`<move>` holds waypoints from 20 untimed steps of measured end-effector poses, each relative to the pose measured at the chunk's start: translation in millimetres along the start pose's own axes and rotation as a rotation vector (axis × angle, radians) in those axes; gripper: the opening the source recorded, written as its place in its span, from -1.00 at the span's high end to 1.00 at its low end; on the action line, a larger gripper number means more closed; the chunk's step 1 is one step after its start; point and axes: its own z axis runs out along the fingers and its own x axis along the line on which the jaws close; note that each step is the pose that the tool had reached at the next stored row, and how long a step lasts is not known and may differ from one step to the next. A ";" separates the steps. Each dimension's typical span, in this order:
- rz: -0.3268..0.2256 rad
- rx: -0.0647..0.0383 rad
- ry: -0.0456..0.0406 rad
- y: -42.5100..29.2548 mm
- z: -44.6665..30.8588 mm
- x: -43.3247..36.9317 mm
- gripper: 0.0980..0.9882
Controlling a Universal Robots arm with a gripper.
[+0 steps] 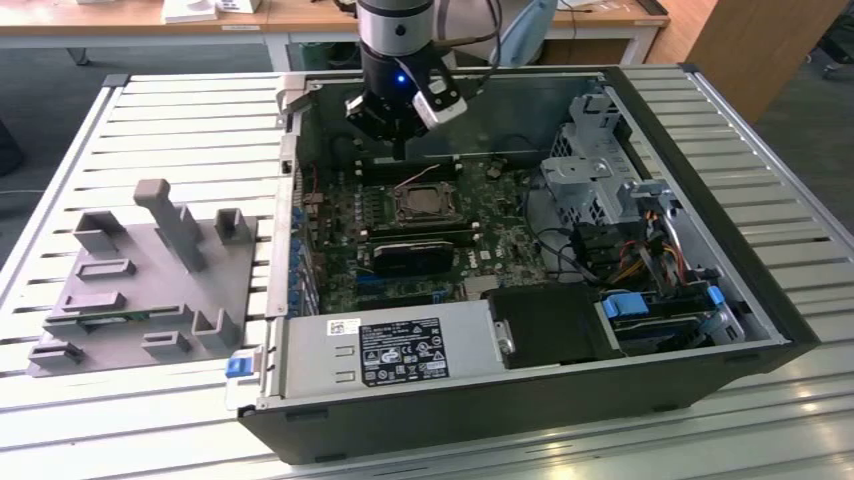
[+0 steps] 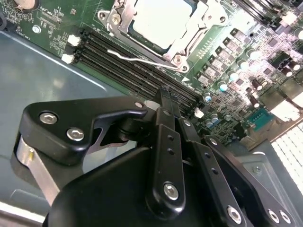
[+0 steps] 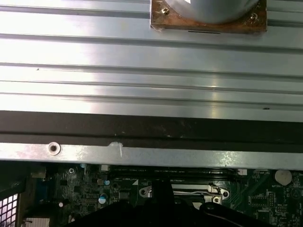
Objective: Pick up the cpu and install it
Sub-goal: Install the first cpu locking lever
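Exterior view: black end effector [image 1: 396, 128] hangs above the green motherboard [image 1: 441, 225], near the square silver-topped cpu [image 1: 423, 203] seated in its socket. Second wrist view: cpu [image 2: 161, 19] in socket; end effector [image 2: 166, 101] fingers together, holding nothing.

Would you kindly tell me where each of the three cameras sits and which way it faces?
Exterior view: off the arm, above the slatted table, looking down into the open computer case; the arm and gripper hang over the motherboard.
Second wrist view: on the arm, looking past the gripper at the cpu seated in its socket.
First wrist view: on the arm, facing the table slats and case rim.
Shared: both wrist views show the socket area; the exterior view shows the cpu.
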 end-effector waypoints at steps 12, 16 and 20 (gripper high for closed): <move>0.000 -0.003 0.0000 -1.2 4.3 0.0 0.98; 0.000 -0.003 -0.0001 -1.3 5.6 0.0 0.98; 0.000 -0.003 0.0000 -1.8 8.5 -0.9 0.98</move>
